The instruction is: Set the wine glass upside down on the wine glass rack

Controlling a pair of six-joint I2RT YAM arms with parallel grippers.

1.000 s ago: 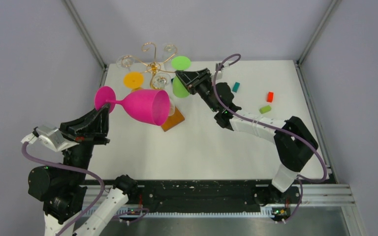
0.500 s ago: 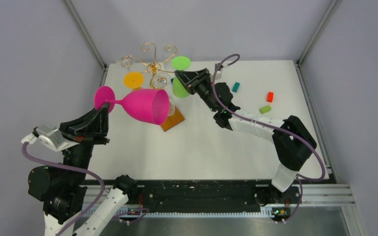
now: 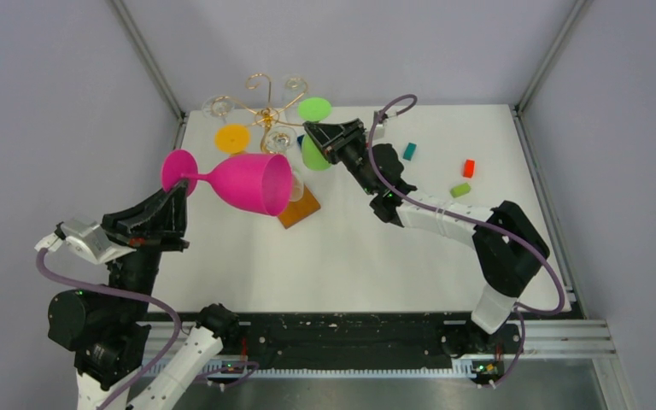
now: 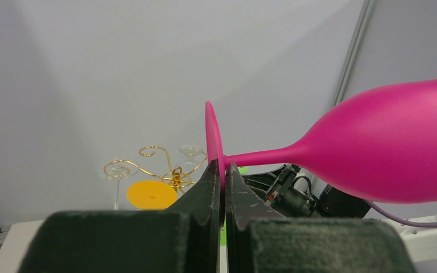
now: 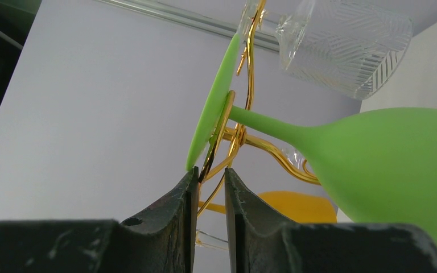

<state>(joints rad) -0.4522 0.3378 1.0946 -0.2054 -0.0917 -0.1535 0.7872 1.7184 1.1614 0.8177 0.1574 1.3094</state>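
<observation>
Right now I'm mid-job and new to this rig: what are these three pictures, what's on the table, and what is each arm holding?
These are two robot arms bolted at the near edge of a white table, each with a two-finger gripper. The wide picture looks down from above and behind; the other two come from cameras on the wrists. The left gripper is shut on the round foot of a matte pink wine glass, held sideways. At the back stands the gold wire wine glass rack on an orange-brown wooden base; a lime green glass, an orange glass and clear glasses hang there. The right gripper sits at the green glass's foot, jaws slightly apart; whether it grips, I cannot tell. Three small coloured blocks lie further right.
</observation>
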